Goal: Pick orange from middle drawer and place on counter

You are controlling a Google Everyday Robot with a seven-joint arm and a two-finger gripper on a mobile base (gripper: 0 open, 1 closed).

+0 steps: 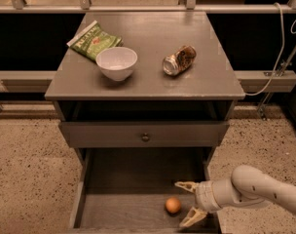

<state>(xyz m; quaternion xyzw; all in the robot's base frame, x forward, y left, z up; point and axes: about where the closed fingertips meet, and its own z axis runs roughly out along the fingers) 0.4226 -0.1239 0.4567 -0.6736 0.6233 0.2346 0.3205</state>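
The orange (173,205) lies on the bare floor of the open middle drawer (119,206), right of centre and near its front. My gripper (186,203) comes in from the right, low inside the drawer. It is open, with one finger (186,185) behind the orange and the other (191,218) in front, both just right of the fruit and not touching it. The grey counter (143,79) is above, at the top of the cabinet.
On the counter stand a white bowl (117,63), a green snack bag (94,41) behind it, and a crushed can (179,60) lying on its side. A closed drawer front with a round knob (145,137) sits above the open drawer. Speckled floor surrounds the cabinet.
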